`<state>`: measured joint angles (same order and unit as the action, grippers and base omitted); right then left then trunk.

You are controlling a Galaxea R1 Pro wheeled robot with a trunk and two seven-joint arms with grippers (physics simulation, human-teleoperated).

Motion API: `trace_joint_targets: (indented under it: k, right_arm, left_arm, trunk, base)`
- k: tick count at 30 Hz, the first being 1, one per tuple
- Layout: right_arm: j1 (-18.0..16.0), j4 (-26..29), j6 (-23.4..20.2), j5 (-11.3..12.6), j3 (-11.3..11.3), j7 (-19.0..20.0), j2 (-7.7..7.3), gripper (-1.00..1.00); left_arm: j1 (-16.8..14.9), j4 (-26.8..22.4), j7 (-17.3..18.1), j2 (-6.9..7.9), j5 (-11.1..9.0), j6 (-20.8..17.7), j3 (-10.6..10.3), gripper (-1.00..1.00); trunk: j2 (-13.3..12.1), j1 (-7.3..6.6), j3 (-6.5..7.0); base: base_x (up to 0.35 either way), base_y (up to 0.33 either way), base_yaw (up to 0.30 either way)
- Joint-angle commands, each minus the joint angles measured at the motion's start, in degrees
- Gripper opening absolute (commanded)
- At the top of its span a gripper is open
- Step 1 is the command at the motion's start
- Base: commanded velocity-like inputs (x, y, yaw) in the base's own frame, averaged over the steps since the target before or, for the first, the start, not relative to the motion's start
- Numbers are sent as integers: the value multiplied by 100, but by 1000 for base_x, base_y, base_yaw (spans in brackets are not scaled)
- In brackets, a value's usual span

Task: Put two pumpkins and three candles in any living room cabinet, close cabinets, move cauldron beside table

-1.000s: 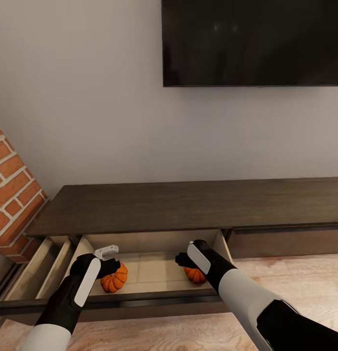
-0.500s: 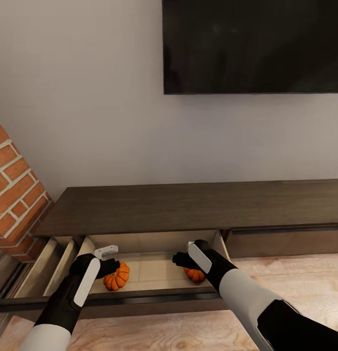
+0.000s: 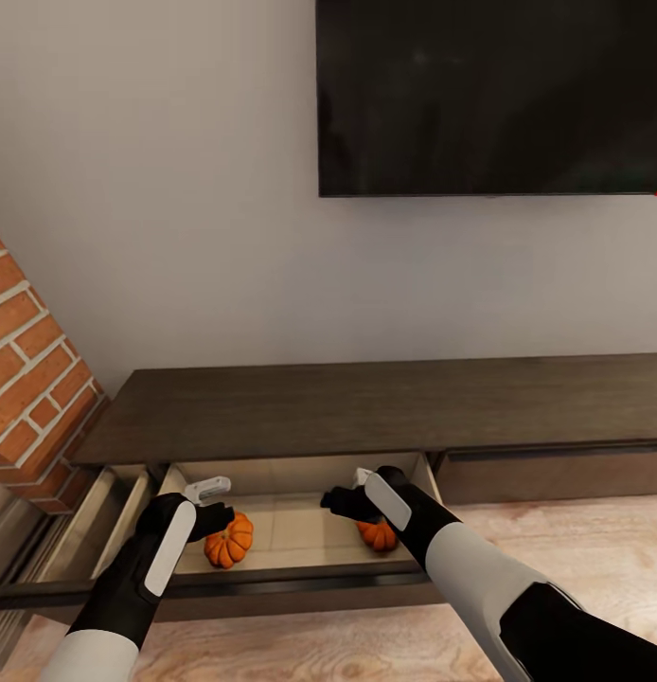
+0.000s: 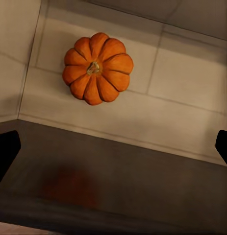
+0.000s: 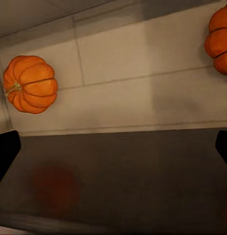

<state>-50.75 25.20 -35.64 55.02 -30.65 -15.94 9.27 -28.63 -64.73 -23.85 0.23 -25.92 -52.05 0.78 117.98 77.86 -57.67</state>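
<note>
The cabinet (image 3: 385,403) is a long, low dark-brown unit whose middle drawer (image 3: 300,578) is pulled out, showing a pale beige floor. Two orange ribbed pumpkins rest inside it, one at the left (image 3: 228,541) and one at the right (image 3: 378,535). My left gripper (image 3: 218,518) hovers just above the left pumpkin (image 4: 97,67), open (image 4: 113,152), with nothing between its fingers. My right gripper (image 3: 334,500) hangs over the drawer's middle, left of the right pumpkin, open and empty (image 5: 113,152). Its wrist view catches one pumpkin (image 5: 30,84) fully and another (image 5: 220,36) at the edge.
A second drawer (image 3: 78,535) stands pulled out at the cabinet's left end, beside a brick wall (image 3: 35,379). The drawer front to the right (image 3: 556,474) is shut. A dark TV (image 3: 489,95) hangs on the wall above. Wood floor (image 3: 575,540) lies in front.
The whole picture has shifted down, so the camera moved. My right gripper has drawn leftward away from the right pumpkin, uncovering it. The left gripper has barely moved.
</note>
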Motion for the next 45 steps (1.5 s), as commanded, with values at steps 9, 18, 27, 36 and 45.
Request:
trace_joint_targets:
  k: [9,18,27,36,45]
  right_arm:
    - [-4,11,-4,61,-38,17,-12,100]
    - [-5,11,-9,59,-38,226,-13,100]
    - [-5,11,-4,57,-42,264,-13,100]
    - [-5,11,-4,52,-42,669,-13,100]
    - [-5,11,-4,52,-39,697,-13,100]
  left_arm:
    - [-2,-20,-50,-3,-55,-16,1,100]
    - [-2,-54,-55,1,-53,-17,1,100]
    - [-2,-57,-59,-5,-53,-23,-7,100]
    - [5,-57,-59,-5,-53,-24,-8,100]
    - [6,-57,-59,-5,-53,-24,-8,100]
  trunk:
    - [-360,-199,157]
    - [-721,-397,319]
    - [-1082,-594,480]
    - [-1443,-792,642]
    - [-1804,-990,804]
  base:
    - [-123,0,0]
    - [-37,0,0]
    - [0,0,0]
    - [-102,0,0]
    - [-50,0,0]
